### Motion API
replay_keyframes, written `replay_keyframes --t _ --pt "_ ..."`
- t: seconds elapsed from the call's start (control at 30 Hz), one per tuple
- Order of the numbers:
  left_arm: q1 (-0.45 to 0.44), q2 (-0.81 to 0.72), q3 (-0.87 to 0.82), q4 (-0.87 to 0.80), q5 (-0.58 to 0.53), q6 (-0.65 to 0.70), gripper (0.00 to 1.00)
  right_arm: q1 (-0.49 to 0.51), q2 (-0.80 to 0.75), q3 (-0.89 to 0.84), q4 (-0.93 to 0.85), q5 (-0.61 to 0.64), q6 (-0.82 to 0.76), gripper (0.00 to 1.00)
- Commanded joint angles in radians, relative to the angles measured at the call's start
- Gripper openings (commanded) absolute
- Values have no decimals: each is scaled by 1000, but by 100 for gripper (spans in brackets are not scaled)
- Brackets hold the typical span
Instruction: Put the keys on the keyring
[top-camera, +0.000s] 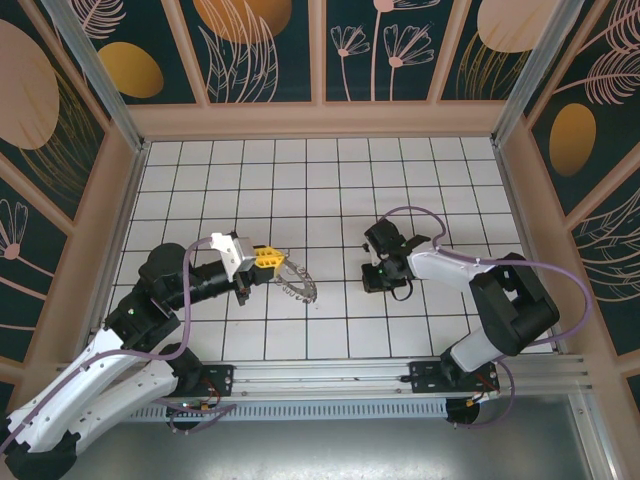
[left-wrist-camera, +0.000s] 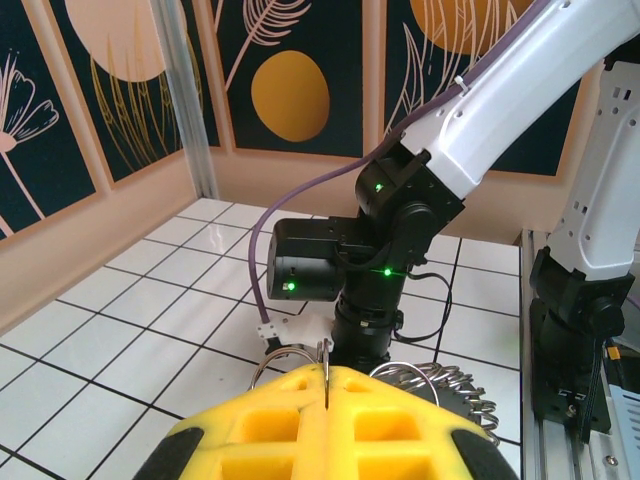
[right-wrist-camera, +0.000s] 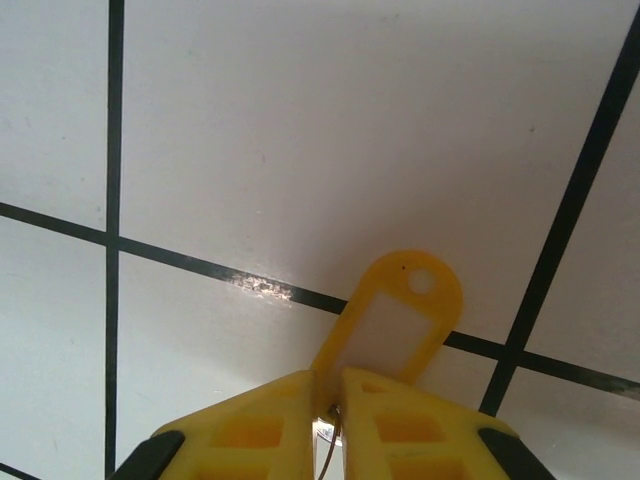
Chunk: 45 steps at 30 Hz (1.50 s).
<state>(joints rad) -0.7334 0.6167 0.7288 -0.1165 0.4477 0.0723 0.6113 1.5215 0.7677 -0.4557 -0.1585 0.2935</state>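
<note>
My left gripper (top-camera: 268, 259) is shut on the keyring (top-camera: 297, 283), a grey metal ring with a coiled, scalloped rim that hangs well above the tiles. In the left wrist view a thin loop of the keyring (left-wrist-camera: 335, 352) is pinched between the yellow fingers, and its coils (left-wrist-camera: 455, 385) spread to the right. My right gripper (top-camera: 375, 278) points down at the floor to the right of the ring. Its jaws (right-wrist-camera: 328, 385) are closing on the key (right-wrist-camera: 395, 320), which looks like a flat yellow tag with a white window and a small hole. A thin wire loop sits between the fingers.
White tiled floor (top-camera: 300, 190) with black grid lines, boxed in by tan-framed patterned walls. An aluminium rail (top-camera: 330, 372) runs along the near edge. The right arm's black wrist (left-wrist-camera: 385, 260) stands close behind the keyring.
</note>
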Motion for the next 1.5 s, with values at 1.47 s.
replay_keyframes --t 1.47 --pt "-2 217 24 374 426 -94 0 171 -666 -337 1440 13 234 0"
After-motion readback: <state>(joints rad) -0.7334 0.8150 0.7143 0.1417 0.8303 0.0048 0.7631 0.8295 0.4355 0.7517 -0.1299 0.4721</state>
